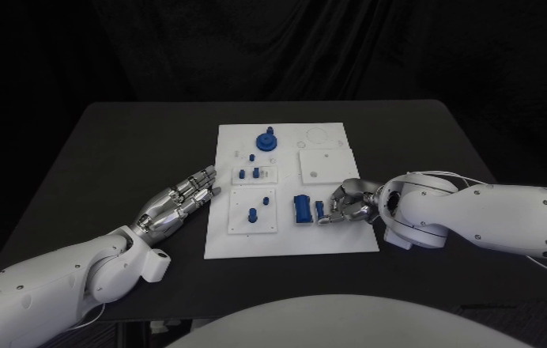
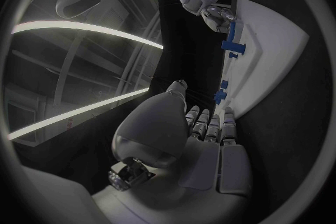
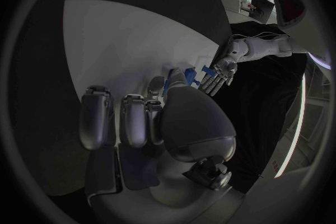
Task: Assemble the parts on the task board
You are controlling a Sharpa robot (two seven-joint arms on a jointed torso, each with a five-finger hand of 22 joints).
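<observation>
The white task board [image 1: 330,237] lies in the middle of the black table. On it are a round blue knob [image 1: 267,140], several small blue pegs [image 1: 257,174] and a taller blue block [image 1: 302,209]. My right hand [image 1: 348,204] is held above the board's right side, its fingers curled. Its fingertips are by a small blue part [image 1: 320,206] just right of the block. In the right wrist view that part [image 3: 171,80] shows at the thumb tip. My left hand [image 1: 180,199] is held open above the table, just left of the board, holding nothing.
A square white insert sits on the board's far right half. Bare black table [image 1: 137,142] surrounds the board on all sides. The left wrist view shows the board's edge [image 2: 273,50] with my right hand [image 2: 215,15] at its far end.
</observation>
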